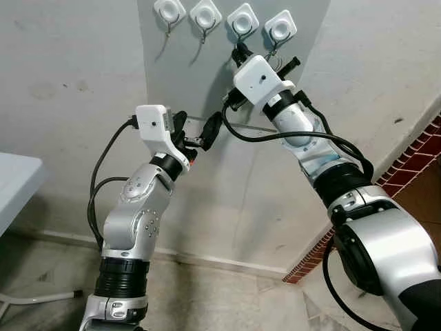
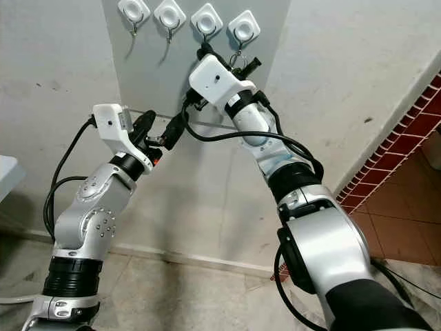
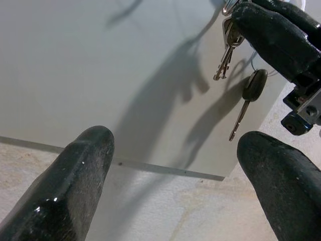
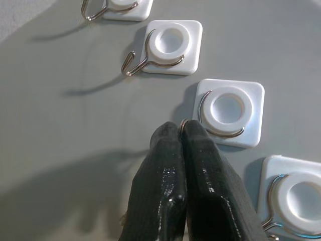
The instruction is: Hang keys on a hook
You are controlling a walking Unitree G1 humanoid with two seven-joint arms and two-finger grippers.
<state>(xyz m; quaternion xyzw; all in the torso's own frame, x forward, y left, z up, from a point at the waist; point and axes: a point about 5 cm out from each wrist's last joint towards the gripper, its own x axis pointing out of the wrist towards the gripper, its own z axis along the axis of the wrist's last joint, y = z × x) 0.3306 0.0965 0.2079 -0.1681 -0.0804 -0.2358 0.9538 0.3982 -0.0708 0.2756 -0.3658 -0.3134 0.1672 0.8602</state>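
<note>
— Well, is it hung yet?

— Not quite, I'd say. The right end effector (image 4: 180, 131) is pinched shut on the ring of the keys (image 3: 235, 75), its tips touching the wire of the third hook (image 4: 228, 113) near the top edge of the grey panel (image 1: 179, 76). The keys dangle below it against the panel.

— And the other arm?

— The left end effector (image 3: 175, 170) hangs spread wide and empty near the panel's lower edge. Slipping the ring over and letting go remain.
</note>
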